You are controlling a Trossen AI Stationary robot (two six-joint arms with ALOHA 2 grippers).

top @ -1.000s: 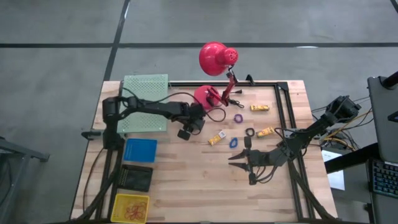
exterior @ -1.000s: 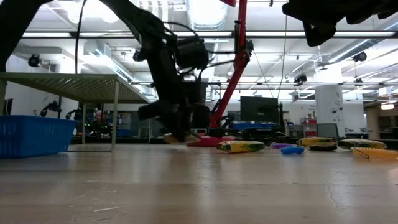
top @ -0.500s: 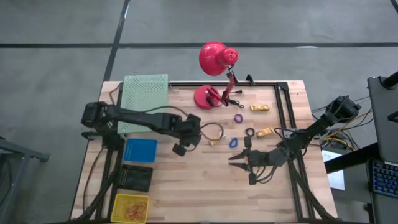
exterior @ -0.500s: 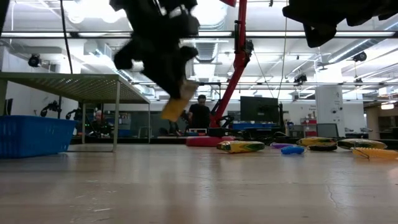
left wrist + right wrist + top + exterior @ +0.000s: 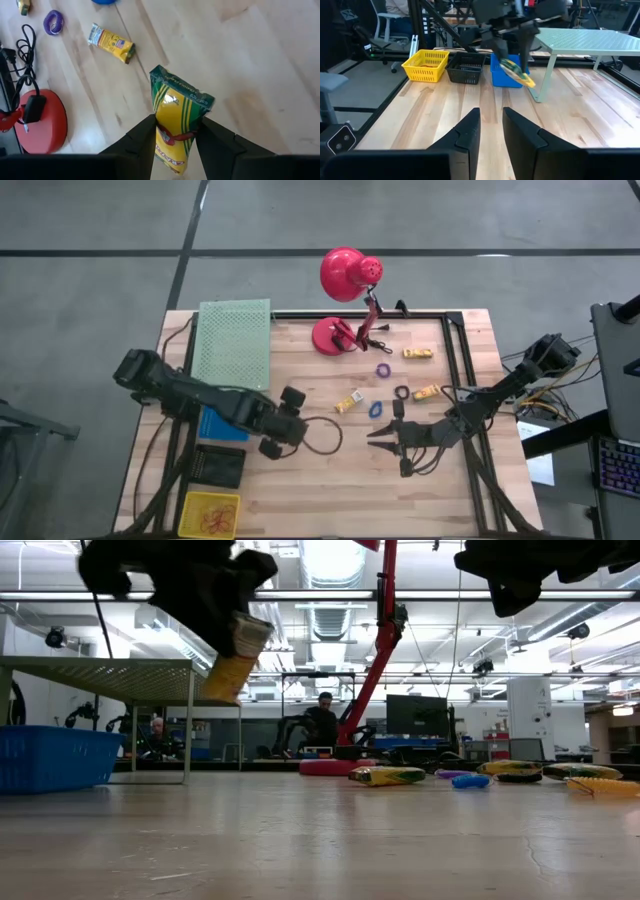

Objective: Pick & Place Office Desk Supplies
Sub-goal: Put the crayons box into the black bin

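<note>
My left gripper (image 5: 283, 430) hangs above the table's left middle, near the blue bin (image 5: 225, 423), shut on a yellow-and-green crayon box (image 5: 177, 107). The box also shows in the low view (image 5: 232, 660), high above the tabletop. More supplies lie on the wood right of centre: a small yellow box (image 5: 349, 402), a purple ring (image 5: 383, 369), a blue ring (image 5: 376, 409), a black ring (image 5: 401, 392) and two yellow pieces (image 5: 418, 352) (image 5: 427, 391). My right gripper (image 5: 375, 435) hovers at the right, pointing left, open with nothing between its fingers (image 5: 470, 135). My left gripper pinches the crayon box between its two fingers, on the long sides near its yellow end (image 5: 162, 127). The fingers slant down from above and lie along the box. Its green end (image 5: 182, 90) sticks out past the fingertips. The box hangs tilted, clear of the table.
A red desk lamp stands on its base (image 5: 333, 336) at the far middle. A green perforated shelf (image 5: 235, 340) stands at the far left. Along the left edge sit the blue bin, a black bin (image 5: 219, 466) and a yellow bin (image 5: 211, 513). People show in the room behind.
My left gripper has risen and swung from beside the lamp base toward the table's near left, still shut on the crayon box. The box has gone from low over the wood to well above it. My right gripper has kept still.
</note>
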